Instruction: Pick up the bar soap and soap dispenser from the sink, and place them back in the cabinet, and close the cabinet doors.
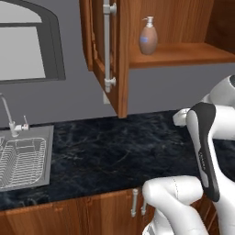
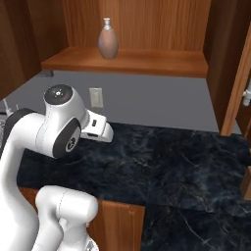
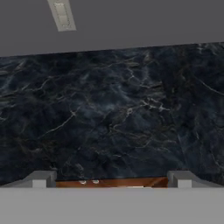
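**Dispenser shelved; bar soap next**

Soap dispenser (image 1: 148,36) stands upright on the cabinet (image 1: 183,54) shelf, upper centre. Gripper (image 3: 112,177) spread wide, empty, above the dark counter (image 1: 114,151). Sink (image 1: 25,158) lower left: swing there, descend squarely over the soap.

Brown soap dispenser (image 1: 148,36) upright (white pump) on open cabinet (image 1: 183,54) shelf
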{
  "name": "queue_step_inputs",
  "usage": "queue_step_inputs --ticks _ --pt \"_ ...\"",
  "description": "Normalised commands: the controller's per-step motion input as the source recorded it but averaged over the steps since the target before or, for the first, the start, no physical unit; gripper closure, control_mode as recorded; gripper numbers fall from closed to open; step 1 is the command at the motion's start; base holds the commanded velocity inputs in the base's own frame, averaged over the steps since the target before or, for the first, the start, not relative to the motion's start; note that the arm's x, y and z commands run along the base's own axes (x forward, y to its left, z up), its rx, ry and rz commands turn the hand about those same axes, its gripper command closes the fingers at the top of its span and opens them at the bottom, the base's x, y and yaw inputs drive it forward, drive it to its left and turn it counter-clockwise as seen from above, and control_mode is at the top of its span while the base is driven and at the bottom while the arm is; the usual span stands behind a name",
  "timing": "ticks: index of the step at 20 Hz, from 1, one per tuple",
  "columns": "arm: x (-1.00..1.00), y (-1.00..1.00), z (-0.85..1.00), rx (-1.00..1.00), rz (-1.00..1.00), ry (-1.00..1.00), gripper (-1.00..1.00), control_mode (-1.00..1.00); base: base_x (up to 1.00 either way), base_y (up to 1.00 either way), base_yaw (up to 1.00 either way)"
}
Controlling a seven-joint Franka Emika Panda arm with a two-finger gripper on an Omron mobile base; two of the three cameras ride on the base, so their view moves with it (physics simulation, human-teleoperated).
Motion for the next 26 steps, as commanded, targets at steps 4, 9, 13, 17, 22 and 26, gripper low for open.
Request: queue_step_inputs --ticks 4,9,13,17,22,26 --pt "0.0 0.0 0.0 0.0 0.0 0.0 -1.0 1.0 -0.39 0.0 0.0" --pt "0.0 0.0 0.0 0.0 0.0 0.0 -1.0 1.0 -0.34 0.14 0.0" --pt "0.0 0.0 0.0 0.0 0.0 0.0 -1.0 1.0 -0.41 0.39 -0.02" --pt "0.0 0.0 0.0 0.0 0.0 0.0 -1.0 1.0 -0.52 0.26 -0.02" --pt "0.0 0.0 0.0 0.0 0.0 0.0 -1.0 1.0 -0.61 0.24 -0.04" --pt "0.0 0.0 0.0 0.0 0.0 0.0 -1.0 1.0 -0.58 0.47 -0.05"
